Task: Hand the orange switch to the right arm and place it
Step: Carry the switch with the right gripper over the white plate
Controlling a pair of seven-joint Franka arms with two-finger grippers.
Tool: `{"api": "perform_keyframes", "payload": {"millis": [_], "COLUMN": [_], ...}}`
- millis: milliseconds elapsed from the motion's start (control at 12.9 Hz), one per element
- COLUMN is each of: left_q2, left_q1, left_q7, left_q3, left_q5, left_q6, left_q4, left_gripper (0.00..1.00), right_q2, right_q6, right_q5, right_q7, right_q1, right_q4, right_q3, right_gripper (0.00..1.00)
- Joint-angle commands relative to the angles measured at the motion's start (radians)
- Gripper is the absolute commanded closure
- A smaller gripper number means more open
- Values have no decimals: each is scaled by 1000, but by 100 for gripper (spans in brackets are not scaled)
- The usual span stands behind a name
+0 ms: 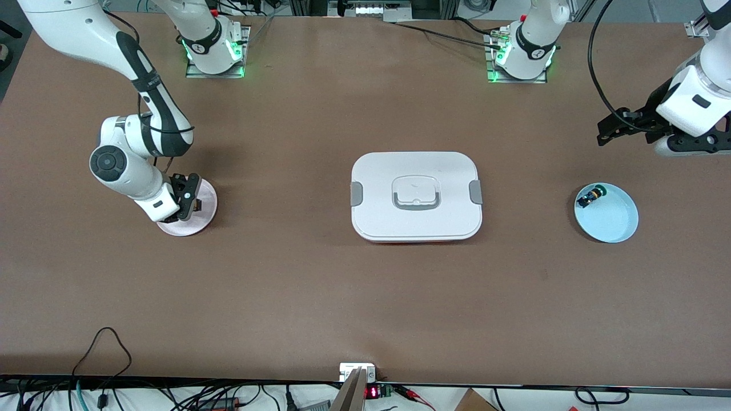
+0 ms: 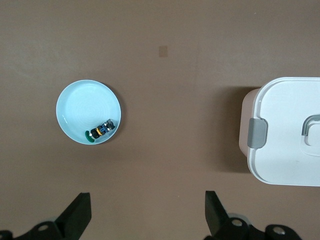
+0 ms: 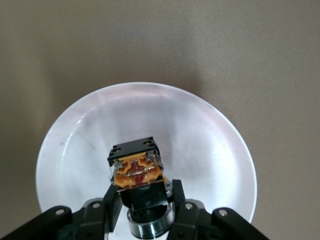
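A: Start big. What's on the table (image 1: 320,297)?

B: A white lidded box (image 1: 416,196) sits in the middle. Toward the left arm's end is a pale blue dish (image 1: 611,220) with a green-capped switch (image 1: 590,197) lying against its rim. Toward the right arm's end is a pinkish-white plate (image 1: 201,225).

A: And the arms?

B: The left gripper (image 2: 147,212) hangs high over the table at its own end, fingers spread wide and empty; that arm is waiting. The right gripper (image 3: 143,200) is low over the pink plate, closed on the orange switch (image 3: 136,167).

A: So the switch is already with the right arm?

B: Yes. In the right wrist view it stands pinched between the fingers, terminal end pointing down toward the plate's middle, cap end up in the jaws. I can't tell whether it touches the plate.

A: How should the placing go?

B: I'd judge it well along; only the release is left. Lower straight down until the switch meets the plate, keep it over the flat centre instead of the sloped rim, then open slowly. It's boxy at one end, but it may still tip. Lift straight up afterward so a finger doesn't drag it.
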Motion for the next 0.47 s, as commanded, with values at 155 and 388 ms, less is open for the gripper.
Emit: {"api": "perform_keyframes", "payload": {"millis": [155, 388], "left_q2": [-26, -46], "left_q1": [-75, -112], "left_q7": [-11, -26], "left_q3": [57, 79], "left_q5": [7, 12], "left_q6": [-9, -9], "left_q4": [-1, -10], "left_gripper": [0, 0], "right_q2": [8, -17], "right_q6": [42, 35], "right_q5": [2, 8], "right_q7": [-25, 42], "right_q1": [-32, -36], "right_q4": [-11, -2], "right_q3": [12, 14], "right_gripper": [34, 0]}}
